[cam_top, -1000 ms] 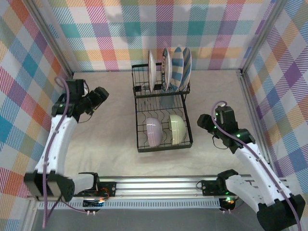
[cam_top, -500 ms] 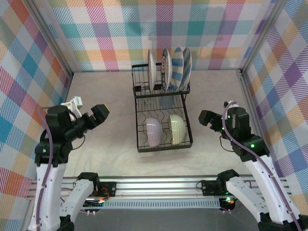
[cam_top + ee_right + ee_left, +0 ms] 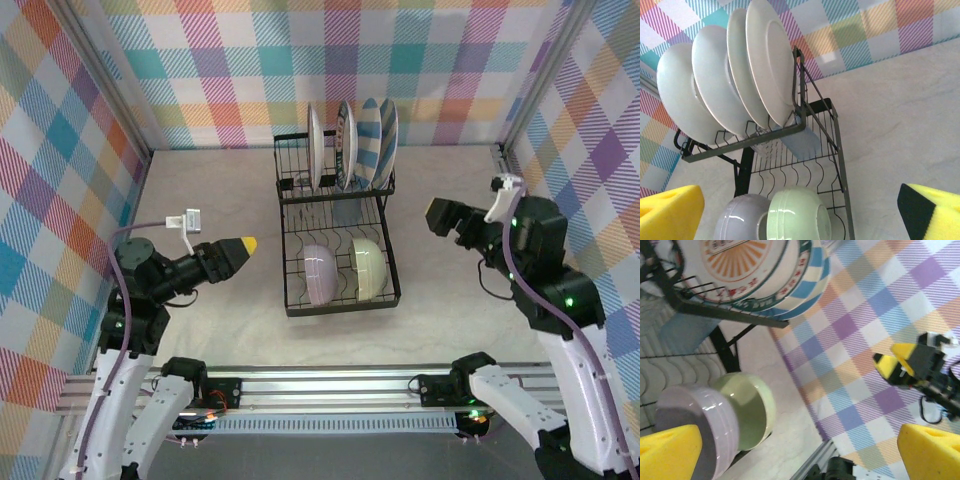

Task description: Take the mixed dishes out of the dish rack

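Note:
The black wire dish rack [image 3: 388, 292] stands mid-table. Several plates [image 3: 350, 140] stand upright in its raised far level; a white plate with orange pattern [image 3: 737, 260] faces left, with a blue-and-white striped plate [image 3: 812, 272] behind it. A lavender bowl [image 3: 319, 273] and a pale green bowl [image 3: 368, 268] sit on edge in the lower level. A bluish glass tumbler [image 3: 802, 137] stands under the plates. My left gripper [image 3: 230, 255] hovers left of the rack, open and empty, pointing at the bowls. On the rack's right my right gripper [image 3: 450, 217] is open and empty too.
Checked walls [image 3: 60, 180] close in the table on the left, far and right sides. An aluminium rail [image 3: 330, 380] with both arm bases runs along the near edge. Bare tabletop [image 3: 220, 190] lies either side of the rack.
Both grippers have opened wide. The left arm has drawn back toward the near edge and turned toward the rack. The right gripper has lifted and shifted right and farther back.

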Tool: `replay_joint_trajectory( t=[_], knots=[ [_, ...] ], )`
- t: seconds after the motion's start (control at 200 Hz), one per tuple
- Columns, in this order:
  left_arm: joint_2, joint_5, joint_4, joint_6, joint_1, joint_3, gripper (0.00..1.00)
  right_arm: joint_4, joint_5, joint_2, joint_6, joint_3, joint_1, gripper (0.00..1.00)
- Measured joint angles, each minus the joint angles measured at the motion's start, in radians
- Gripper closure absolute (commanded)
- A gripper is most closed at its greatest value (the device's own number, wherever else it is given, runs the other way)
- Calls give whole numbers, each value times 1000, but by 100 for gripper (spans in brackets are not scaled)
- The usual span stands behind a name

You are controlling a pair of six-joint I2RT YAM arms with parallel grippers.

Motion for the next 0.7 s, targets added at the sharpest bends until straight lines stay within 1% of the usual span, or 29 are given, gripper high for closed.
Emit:
replay_joint_trajectory(
  t=[0.155, 0.22, 0.275, 0.44, 0.7],
  knots=[
    [-41, 61, 244, -121, 0, -92, 0, 13, -13, 161, -10, 128, 0, 3],
    [-53, 83, 307, -154, -1, -107, 0, 17, -12, 217, -10, 158, 0, 0],
    [-55, 97, 350, -166, -7, -107, 0, 14, -12, 259, -13, 190, 0, 1],
    [-40, 111, 387, -131, -44, -107, 0, 22, -12, 379, -14, 315, 0, 0],
    [35, 87, 489, -55, -51, -151, 0, 38, -28, 521, -13, 438, 5, 8]
  ],
)
